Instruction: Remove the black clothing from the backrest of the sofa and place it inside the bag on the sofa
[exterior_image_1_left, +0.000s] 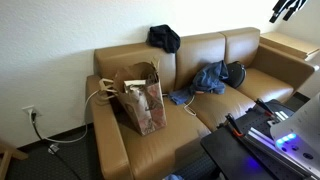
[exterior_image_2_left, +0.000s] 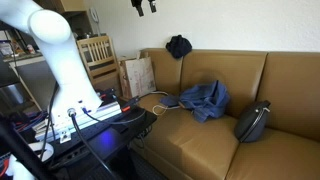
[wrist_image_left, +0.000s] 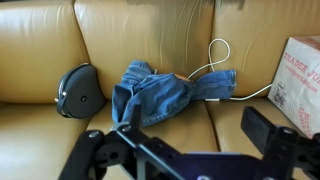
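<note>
The black clothing lies bunched on top of the tan sofa's backrest; it also shows in an exterior view. It is out of the wrist view. The brown paper bag stands open on the sofa's end seat, seen in both exterior views and at the wrist view's edge. My gripper hangs high above and away from the sofa. In the wrist view it is open and empty, facing the seat cushions.
Blue jeans lie on the middle seat, with a black pouch beside them and a white cable running to the bag. A black table with electronics stands before the sofa. A wooden chair stands behind the bag.
</note>
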